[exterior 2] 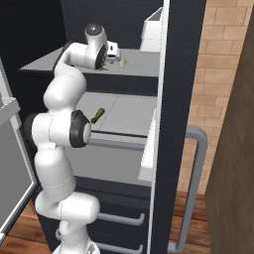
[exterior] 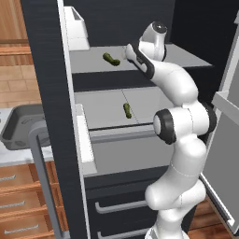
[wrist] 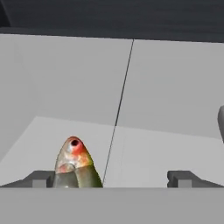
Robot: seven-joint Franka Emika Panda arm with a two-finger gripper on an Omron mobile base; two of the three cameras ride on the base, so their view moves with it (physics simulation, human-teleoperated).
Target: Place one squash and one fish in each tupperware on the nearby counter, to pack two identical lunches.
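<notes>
My arm reaches into the open fridge at its upper shelf (exterior: 186, 58). In the hand view my gripper (wrist: 113, 178) is open, and a greenish-yellow fish (wrist: 75, 164) with a red head lies between the fingertips (wrist: 41, 177), close to the left one. One dark green squash (exterior: 111, 59) rests on the upper shelf to the left of the hand. A second squash (exterior: 126, 110) (exterior 2: 99, 114) lies on the lower shelf. A small pale shape (exterior 2: 122, 61), perhaps the other fish, sits just right of the hand. One dark grey tupperware (exterior: 18, 128) stands on the counter at the left.
The open fridge door (exterior: 46, 116) with its grey handle (exterior: 39, 140) stands between the shelves and the counter. A white box (exterior: 77, 28) (exterior 2: 151, 30) sits high beside the upper shelf. Drawers (exterior: 116, 205) lie below the shelves. A second door (exterior: 228, 140) hangs open at the right.
</notes>
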